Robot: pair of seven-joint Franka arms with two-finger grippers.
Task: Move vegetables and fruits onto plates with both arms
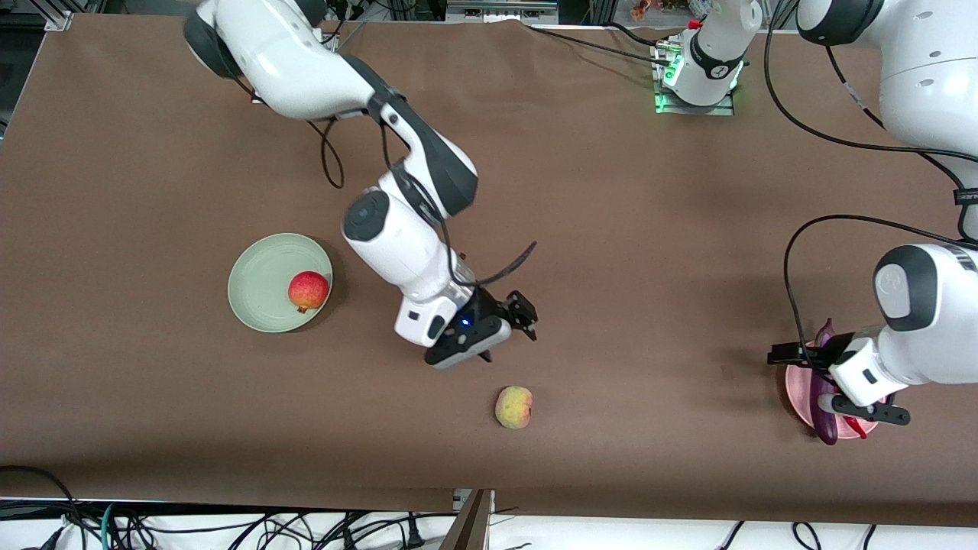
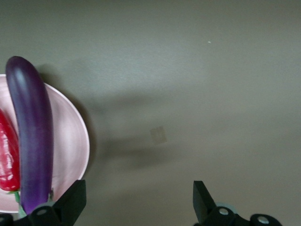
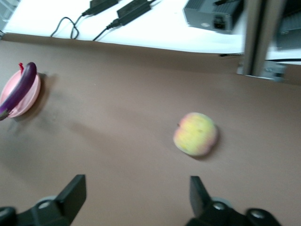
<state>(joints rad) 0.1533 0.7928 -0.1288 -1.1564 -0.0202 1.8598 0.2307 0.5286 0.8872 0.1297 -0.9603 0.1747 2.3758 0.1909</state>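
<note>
The purple eggplant (image 1: 826, 386) and the red chili (image 1: 859, 428) lie on the pink plate (image 1: 798, 397) at the left arm's end of the table. In the left wrist view the eggplant (image 2: 33, 136) lies beside the chili (image 2: 8, 155) on that plate (image 2: 66, 141). My left gripper (image 1: 795, 356) (image 2: 139, 197) is open and empty over the plate's edge and bare table. The red fruit (image 1: 308, 291) sits on the green plate (image 1: 263, 279). The peach (image 1: 513, 407) (image 3: 195, 133) lies on the table. My right gripper (image 1: 510, 330) (image 3: 138, 193) is open and empty above the table, with the peach ahead of it.
The brown table (image 1: 611, 229) ends just past the peach, toward the front camera. Cables and power bricks (image 3: 127, 9) lie below that edge. The pink plate (image 3: 21, 99) with the eggplant (image 3: 21, 84) shows small in the right wrist view.
</note>
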